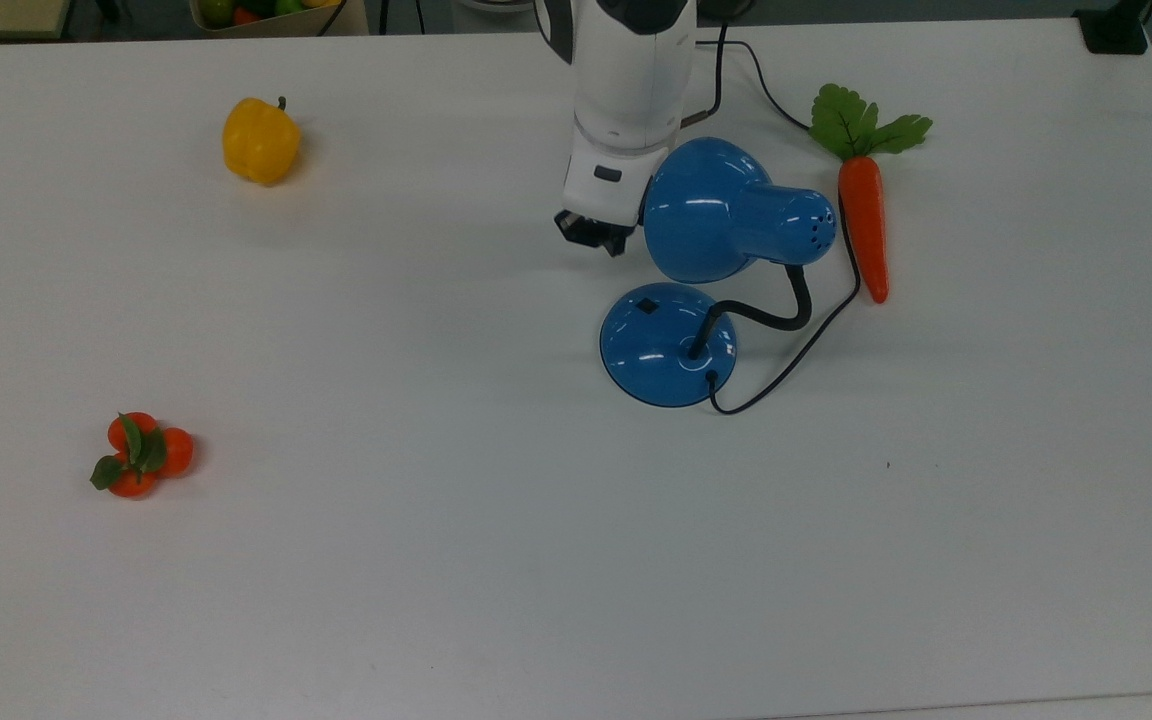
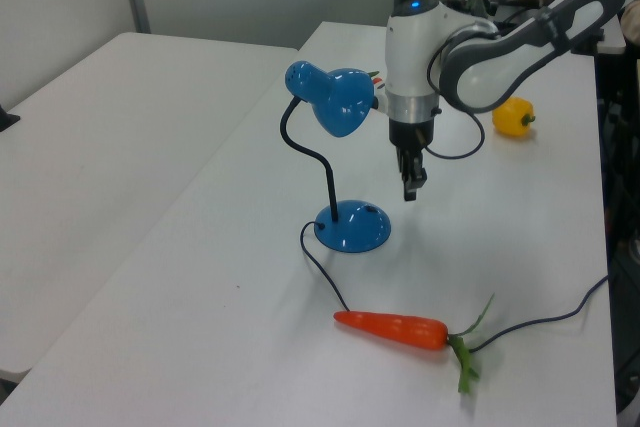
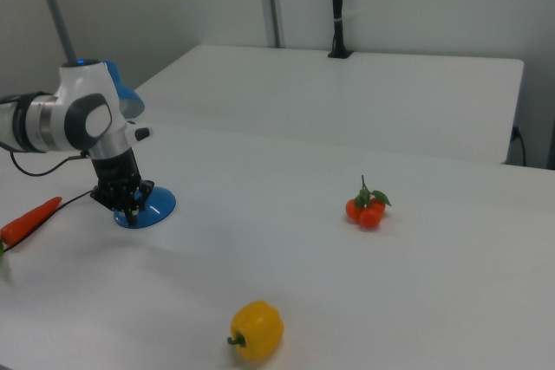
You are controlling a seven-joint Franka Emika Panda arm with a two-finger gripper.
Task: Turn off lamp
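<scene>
Blue lamp (image 1: 669,345) stood untouched; we saw the gripper (image 2: 410,188) beside its base, fingers seemingly pressed together

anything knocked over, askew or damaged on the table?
Nothing stands out. The lamp stands upright on its base, cord trailing past the carrot. The pepper and tomato cluster lie intact. The gripper hangs clear of the base.

A second white table (image 3: 347,93) is standing at twelve o'clock, grey walls (image 3: 416,6) rising behind it.
</scene>
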